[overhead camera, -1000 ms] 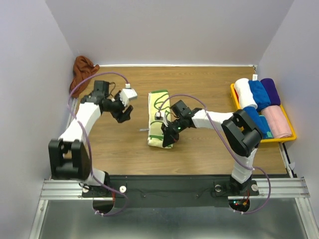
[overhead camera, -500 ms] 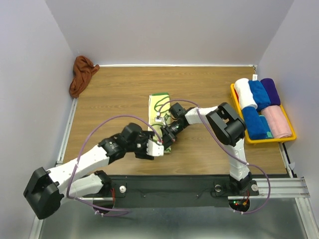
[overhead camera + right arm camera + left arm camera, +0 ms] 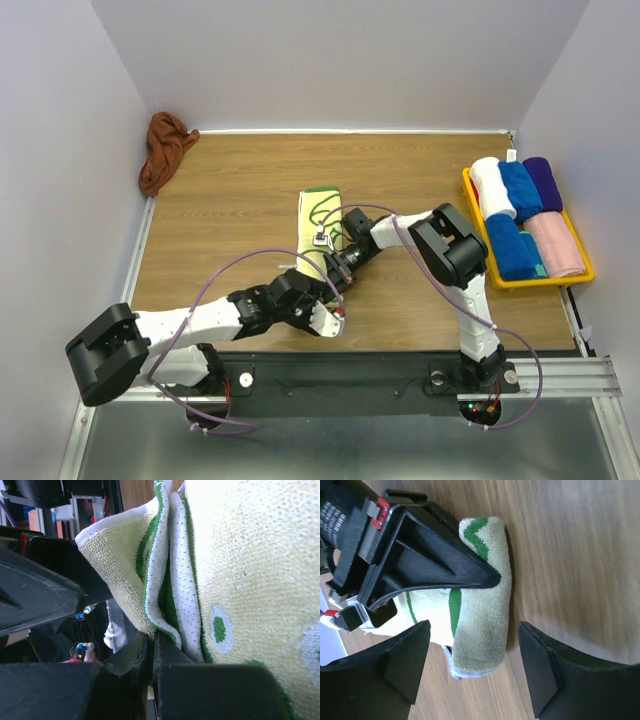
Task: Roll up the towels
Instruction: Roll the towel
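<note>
The cream towel [image 3: 320, 222] with green patches lies folded in a long strip mid-table. Its near end is doubled over into a thick fold [image 3: 485, 620]. My right gripper [image 3: 338, 272] is shut on that end, pinching the layered edge [image 3: 165, 625] between its fingers [image 3: 142, 655]. My left gripper [image 3: 332, 300] sits just in front of the same end, open, its fingers [image 3: 402, 662] straddling the fold without touching it. The rust-brown towel [image 3: 164, 148] lies crumpled in the back left corner, far from both grippers.
A yellow tray [image 3: 578, 272] at the right edge holds several rolled towels in white [image 3: 492, 185], blue, purple and pink. Grey walls close in the table on the left, back and right. The right arm's cable loops over the cream towel.
My left arm has swung from the back left down to the towel's near end, its jaws now a little wider. The right gripper stays shut on the towel, shifted slightly nearer.
</note>
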`<state>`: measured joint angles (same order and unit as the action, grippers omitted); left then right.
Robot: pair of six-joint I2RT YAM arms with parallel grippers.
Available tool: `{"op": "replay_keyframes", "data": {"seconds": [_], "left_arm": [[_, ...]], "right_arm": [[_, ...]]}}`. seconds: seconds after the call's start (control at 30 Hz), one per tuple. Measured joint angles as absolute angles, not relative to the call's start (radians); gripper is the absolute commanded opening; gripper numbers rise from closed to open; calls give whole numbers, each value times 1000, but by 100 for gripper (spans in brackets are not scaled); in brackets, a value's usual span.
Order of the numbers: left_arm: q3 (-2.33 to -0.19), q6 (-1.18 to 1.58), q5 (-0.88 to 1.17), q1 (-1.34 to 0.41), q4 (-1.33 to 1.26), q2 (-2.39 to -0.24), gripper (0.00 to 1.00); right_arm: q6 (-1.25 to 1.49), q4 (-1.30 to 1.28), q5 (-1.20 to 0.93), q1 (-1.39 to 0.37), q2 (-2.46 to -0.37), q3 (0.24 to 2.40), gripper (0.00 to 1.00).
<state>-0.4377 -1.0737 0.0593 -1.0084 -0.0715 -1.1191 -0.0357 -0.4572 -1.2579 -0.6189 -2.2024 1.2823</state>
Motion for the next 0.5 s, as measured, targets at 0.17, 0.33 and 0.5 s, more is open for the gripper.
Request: {"op": "replay_keyframes", "data": {"seconds": [0.17, 0.33, 0.5], "left_arm": [[-438, -1092, 25, -1008, -141, -1216, 64], [-439, -1088, 13, -1009, -189, -1301, 36], [-488, -1038, 50, -1009, -117, -1335, 23]], "right_arm": [[-32, -466, -1272, -615, -2218, 1292, 1], [-30, -472, -1275, -610, -2221, 1295, 7], [-29, -486, -1269, -601, -2219, 1296, 50]]}}
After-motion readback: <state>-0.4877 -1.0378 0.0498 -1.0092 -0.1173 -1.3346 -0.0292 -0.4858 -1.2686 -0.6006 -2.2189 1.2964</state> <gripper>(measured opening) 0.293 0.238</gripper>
